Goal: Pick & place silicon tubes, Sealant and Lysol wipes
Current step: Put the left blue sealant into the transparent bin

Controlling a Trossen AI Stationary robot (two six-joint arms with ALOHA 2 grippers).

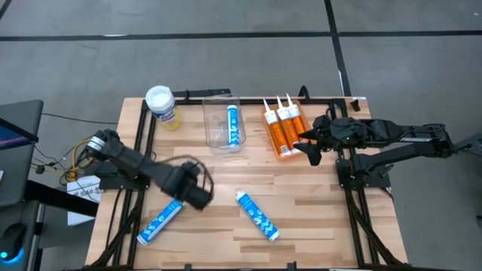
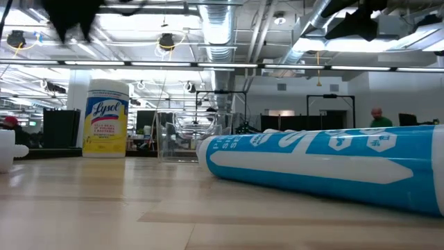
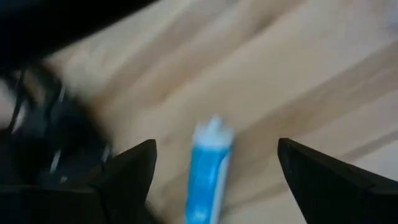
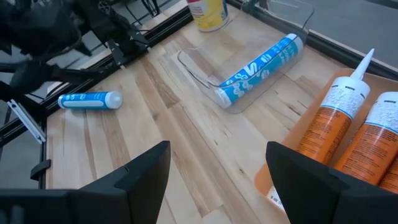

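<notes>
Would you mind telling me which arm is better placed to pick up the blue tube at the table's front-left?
Left: its open hand hovers over that blue tube, while the right hand sits by the orange sealant tubes.

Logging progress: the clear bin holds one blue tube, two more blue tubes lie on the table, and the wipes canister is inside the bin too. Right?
Not quite. The wipes canister stands on the table beside the clear bin, not inside it, as the high view shows. The rest is right.

Motion blurs the left claw above a blue tube.
</notes>
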